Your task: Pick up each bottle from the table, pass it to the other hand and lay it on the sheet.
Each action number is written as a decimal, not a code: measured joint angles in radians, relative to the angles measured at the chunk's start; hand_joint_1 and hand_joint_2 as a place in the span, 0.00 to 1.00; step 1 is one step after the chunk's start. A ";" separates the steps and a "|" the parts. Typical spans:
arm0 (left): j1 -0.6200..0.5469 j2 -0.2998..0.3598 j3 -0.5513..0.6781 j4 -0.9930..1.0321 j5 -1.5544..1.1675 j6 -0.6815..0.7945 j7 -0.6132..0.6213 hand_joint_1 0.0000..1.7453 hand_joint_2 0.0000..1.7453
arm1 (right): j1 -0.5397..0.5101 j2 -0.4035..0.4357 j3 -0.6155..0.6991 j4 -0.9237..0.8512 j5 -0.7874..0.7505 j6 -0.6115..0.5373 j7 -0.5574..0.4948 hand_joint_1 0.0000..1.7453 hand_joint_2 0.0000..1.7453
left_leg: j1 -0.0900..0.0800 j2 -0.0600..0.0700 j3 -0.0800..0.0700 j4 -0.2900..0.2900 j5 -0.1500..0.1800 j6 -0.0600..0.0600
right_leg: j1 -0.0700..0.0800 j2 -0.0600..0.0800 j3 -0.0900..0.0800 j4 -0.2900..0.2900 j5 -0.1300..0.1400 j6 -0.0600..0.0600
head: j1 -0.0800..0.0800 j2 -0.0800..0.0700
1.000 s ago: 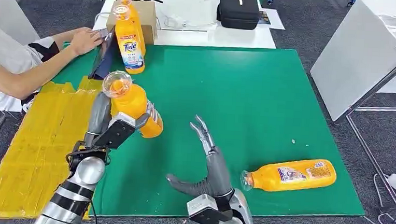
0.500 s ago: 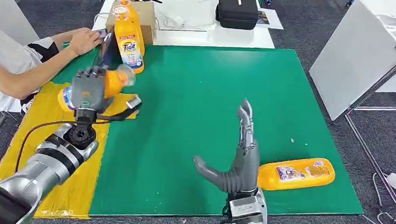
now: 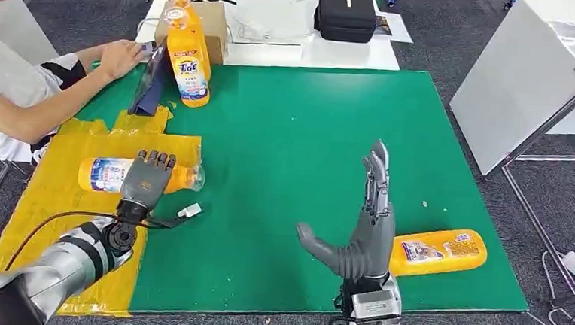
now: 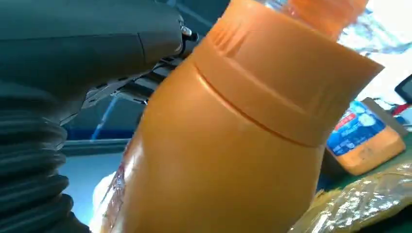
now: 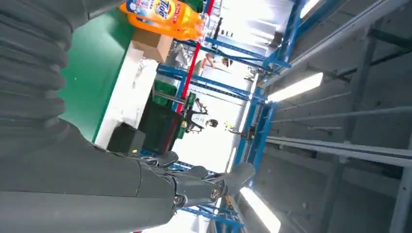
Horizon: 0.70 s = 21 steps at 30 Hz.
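Left hand gripping orange bottle on yellow sheet, right hand spread, empty.

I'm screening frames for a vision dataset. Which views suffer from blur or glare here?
Head view: sharp and evenly lit, with mild sheen on the yellow sheet. Left wrist view: the held bottle is so close it looks soft, and a patch of the background at the top right is blown out white. Right wrist view: ceiling lights and the bright aisle overexpose, leaving the right hand dark against them.
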 measured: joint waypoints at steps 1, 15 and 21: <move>-0.005 0.000 0.004 0.006 0.012 0.000 -0.040 1.00 1.00 | 0.000 -0.001 -0.001 0.000 0.000 -0.001 -0.001 0.00 1.00 | 0.000 0.000 0.001 0.000 0.000 0.000 | 0.000 0.000 0.001 0.000 0.000 0.000 | 0.000 0.000; 0.211 -0.049 0.593 -0.255 0.087 0.029 -0.475 0.00 1.00 | -0.005 -0.026 -0.010 0.000 0.116 -0.028 0.049 0.00 1.00 | -0.001 0.000 0.001 0.000 0.000 0.000 | -0.001 0.000 0.000 0.000 0.000 0.000 | 0.001 0.000; 0.308 -0.127 0.916 -0.407 0.294 0.029 -0.806 0.00 1.00 | -0.007 -0.072 -0.008 0.015 0.329 -0.014 0.197 0.00 1.00 | -0.001 0.000 0.001 0.000 0.000 0.000 | -0.001 0.000 0.000 0.000 0.000 0.000 | 0.000 0.000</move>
